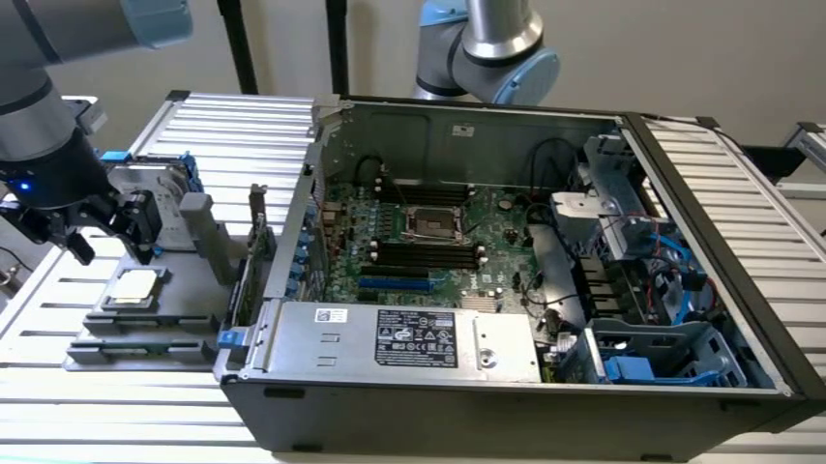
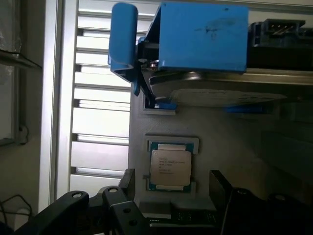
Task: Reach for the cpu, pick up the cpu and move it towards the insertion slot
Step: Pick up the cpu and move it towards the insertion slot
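The cpu is a small square chip with a shiny silver top. It lies flat in a recess of a grey holder on the slatted table, at the exterior view's left. My gripper hangs just above and slightly behind it, open, with nothing between its fingers. In the wrist view the cpu lies just ahead of the gripper, whose two black fingers stand wide on either side. The insertion slot is a square silver-framed socket on the motherboard inside the open computer case.
A hard drive with blue rails stands on the holder just beyond the cpu. The case's metal wall rises between holder and motherboard. A second robot arm stands behind the case. Black memory slots flank the socket.
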You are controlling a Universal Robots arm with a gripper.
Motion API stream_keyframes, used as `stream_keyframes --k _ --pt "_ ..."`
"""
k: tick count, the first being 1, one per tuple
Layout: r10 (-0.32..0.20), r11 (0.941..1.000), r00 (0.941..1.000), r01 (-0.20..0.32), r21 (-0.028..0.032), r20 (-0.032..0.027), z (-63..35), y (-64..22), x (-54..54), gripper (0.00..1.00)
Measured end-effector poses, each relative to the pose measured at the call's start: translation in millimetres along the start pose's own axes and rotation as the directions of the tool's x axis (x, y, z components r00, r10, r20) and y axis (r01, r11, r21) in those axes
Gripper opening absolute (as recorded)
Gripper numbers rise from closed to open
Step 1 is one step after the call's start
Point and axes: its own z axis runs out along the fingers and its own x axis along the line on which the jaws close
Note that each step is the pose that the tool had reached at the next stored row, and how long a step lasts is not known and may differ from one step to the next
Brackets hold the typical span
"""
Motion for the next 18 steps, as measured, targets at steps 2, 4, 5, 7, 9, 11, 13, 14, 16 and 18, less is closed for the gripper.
stream_keyframes --k 2,4,5,7,9,11,13,14,16,18 --pt "0.0 1.0 1.0 0.0 0.0001 0.0 1.9 -0.1 0.0 0.71" --pt "0.0 1.0 1.0 0.0 0.0002 0.0001 4.6 -0.1 0.0 0.71" --pt "0.0 1.0 1.0 0.0 0.0001 0.0006 6.1 -0.2 -0.1 0.71" --pt "0.002 1.0 1.0 -0.002 0.0003 0.0028 9.3 -0.2 -0.1 0.71" --pt "0.007 1.0 1.0 -0.007 0.0006 0.0055 12.5 -0.3 -0.1 0.71" --pt "0.014 0.9999 0.9999 -0.014 0.0014 0.0077 15.2 -0.4 -0.1 0.71" --pt "0.02 0.9998 0.9998 -0.02 0.0035 0.0084 16.8 -0.4 -0.1 0.71" --pt "0.022 0.9997 0.9997 -0.022 0.0049 0.0084 17.5 -0.4 -0.1 0.71" --pt "0.024 0.9997 0.9997 -0.024 0.0071 0.0083 18.7 -0.5 -0.2 0.71" --pt "0.026 0.9996 0.9996 -0.026 0.0092 0.0083 20.3 -0.5 -0.2 0.71"
